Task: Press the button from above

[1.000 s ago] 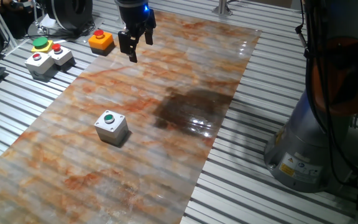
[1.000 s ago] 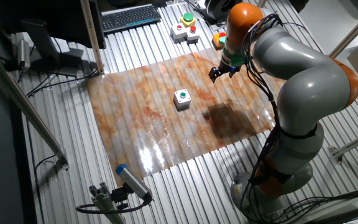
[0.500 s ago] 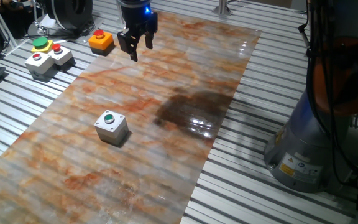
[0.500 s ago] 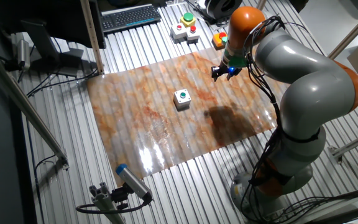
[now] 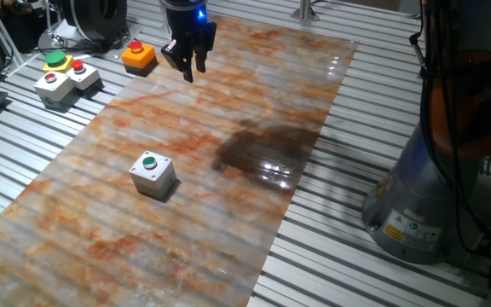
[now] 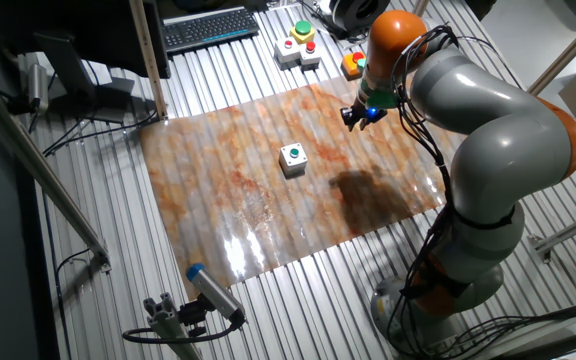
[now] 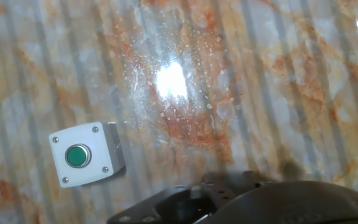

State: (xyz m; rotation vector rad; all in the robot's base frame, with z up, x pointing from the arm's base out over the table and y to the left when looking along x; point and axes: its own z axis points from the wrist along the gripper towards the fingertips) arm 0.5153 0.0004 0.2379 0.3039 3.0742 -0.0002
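Hovering high with gripper (image 5: 189, 65), fingers partly open and closing, well apart from the green button (image 5: 149, 162); needing travel across, then straight down.

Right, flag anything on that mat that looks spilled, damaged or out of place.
A dark, wet-looking patch sits on the marbled mat, right of the green button box; it could be a shadow. The box stands upright and intact.
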